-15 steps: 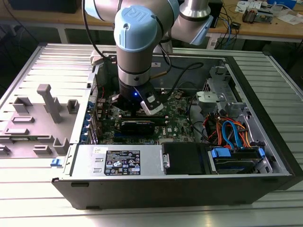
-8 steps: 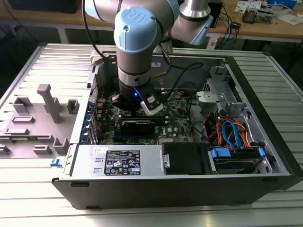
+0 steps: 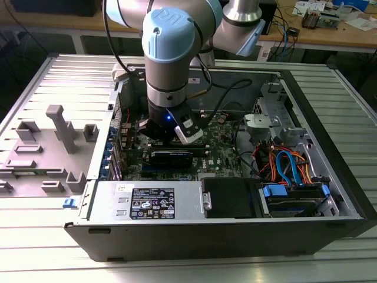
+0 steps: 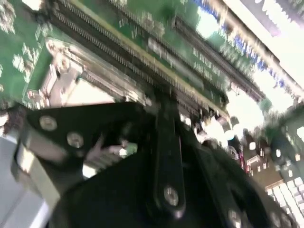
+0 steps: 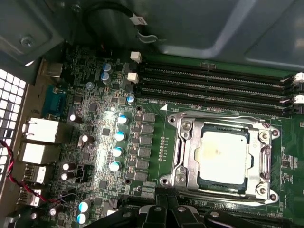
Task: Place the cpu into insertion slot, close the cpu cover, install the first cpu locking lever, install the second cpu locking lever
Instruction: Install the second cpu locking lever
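Observation:
The cpu (image 5: 223, 153), a square chip with a silver-grey top, lies flat in the insertion slot (image 5: 221, 184) on the green motherboard. The cpu cover (image 5: 186, 154), a silver frame plate, lies down around the chip, whose top shows through its window. Thin lever rods (image 5: 213, 118) run along the frame's sides; whether they are latched I cannot tell. In the first wrist view the black gripper (image 5: 166, 216) hangs just beside the socket's edge. In the exterior view the gripper (image 3: 171, 132) is low inside the open computer case, above the board. The second wrist view has the gripper's black body (image 4: 166, 180) close over the board.
Long black memory slots (image 5: 213, 80) run beside the socket. A black expansion card (image 3: 171, 158) sits just in front of the gripper. The power supply (image 3: 150, 200), drive bay cables (image 3: 288, 165) and case walls hem in the board. A grey fixture (image 3: 53, 141) stands at the exterior view's left.

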Available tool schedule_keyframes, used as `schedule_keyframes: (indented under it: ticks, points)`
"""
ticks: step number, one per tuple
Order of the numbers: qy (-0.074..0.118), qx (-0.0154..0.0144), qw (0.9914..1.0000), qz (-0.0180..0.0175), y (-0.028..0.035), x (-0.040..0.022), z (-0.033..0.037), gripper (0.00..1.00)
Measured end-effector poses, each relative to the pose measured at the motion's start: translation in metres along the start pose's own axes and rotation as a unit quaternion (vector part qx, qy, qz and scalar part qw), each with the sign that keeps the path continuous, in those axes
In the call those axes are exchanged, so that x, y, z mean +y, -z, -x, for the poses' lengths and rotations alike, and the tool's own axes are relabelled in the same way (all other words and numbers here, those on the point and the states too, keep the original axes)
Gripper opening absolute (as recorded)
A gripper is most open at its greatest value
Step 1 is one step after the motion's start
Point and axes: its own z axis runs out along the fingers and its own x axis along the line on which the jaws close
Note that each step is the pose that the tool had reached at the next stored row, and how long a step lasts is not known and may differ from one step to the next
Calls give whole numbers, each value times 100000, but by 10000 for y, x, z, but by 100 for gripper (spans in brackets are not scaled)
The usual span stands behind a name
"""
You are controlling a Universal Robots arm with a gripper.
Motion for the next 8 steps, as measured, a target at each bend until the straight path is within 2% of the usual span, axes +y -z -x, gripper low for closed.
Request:
schedule_keyframes:
  ticks: [2, 6, 8]
  points:
    - [1, -4, 100000, 61, 2, 3, 0, 11]
    - [10, -173, 99996, 829, 26, 16, 1, 11]
    - [19, -150, 99995, 973, 51, 22, -3, 11]
